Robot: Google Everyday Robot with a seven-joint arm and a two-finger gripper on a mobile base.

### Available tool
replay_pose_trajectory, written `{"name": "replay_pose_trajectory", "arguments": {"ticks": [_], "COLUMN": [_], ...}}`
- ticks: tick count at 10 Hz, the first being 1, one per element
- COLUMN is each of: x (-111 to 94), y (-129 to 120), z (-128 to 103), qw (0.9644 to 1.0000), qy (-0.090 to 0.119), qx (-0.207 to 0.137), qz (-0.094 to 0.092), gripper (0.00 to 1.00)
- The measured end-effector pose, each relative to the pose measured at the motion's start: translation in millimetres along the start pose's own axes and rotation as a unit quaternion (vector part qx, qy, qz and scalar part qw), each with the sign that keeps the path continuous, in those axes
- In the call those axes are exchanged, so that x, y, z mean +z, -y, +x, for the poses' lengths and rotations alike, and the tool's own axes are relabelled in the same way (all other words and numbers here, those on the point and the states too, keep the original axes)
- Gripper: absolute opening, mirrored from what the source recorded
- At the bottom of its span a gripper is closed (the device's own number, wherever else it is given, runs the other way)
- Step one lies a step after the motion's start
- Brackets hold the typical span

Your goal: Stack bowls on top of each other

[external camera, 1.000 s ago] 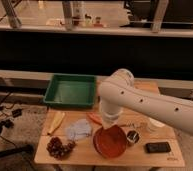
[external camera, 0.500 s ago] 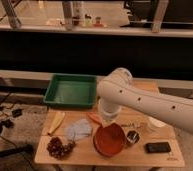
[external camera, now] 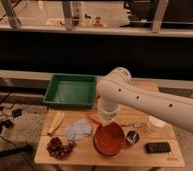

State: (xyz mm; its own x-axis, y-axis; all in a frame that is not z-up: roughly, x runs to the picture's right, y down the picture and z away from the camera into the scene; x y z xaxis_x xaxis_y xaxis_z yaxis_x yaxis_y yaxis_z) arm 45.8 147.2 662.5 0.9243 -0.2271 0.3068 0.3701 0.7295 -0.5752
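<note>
gripper [external camera: 108,120]: sat at your arm's tip, well above the table [external camera: 85,156].
grip: you could not tell.
red bowl [external camera: 109,141]: was just below the gripper.
cup [external camera: 132,138]: stood lower right of it.

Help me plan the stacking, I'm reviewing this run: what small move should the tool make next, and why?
Probably a short, straight lowering, if it has the bowl. The tool sits well above the table at the far rim of the orange-red bowl, under the white arm. The metal cup stands close beside the bowl, so sideways travel risks a bump.
</note>
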Motion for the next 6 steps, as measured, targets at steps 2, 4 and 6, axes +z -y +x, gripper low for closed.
{"name": "replay_pose_trajectory", "arguments": {"ticks": [2,4,6], "x": [3.4,8.4,13.3], "y": [-0.6,-0.1,0.9], "z": [3.1,4.6,6.1], "qw": [1.0,0.9999,0.9997], "qy": [0.002,0.008,0.011], "qx": [-0.001,-0.005,-0.006], "qz": [-0.006,-0.013,-0.019], "gripper": [0.0,0.0,0.0]}}
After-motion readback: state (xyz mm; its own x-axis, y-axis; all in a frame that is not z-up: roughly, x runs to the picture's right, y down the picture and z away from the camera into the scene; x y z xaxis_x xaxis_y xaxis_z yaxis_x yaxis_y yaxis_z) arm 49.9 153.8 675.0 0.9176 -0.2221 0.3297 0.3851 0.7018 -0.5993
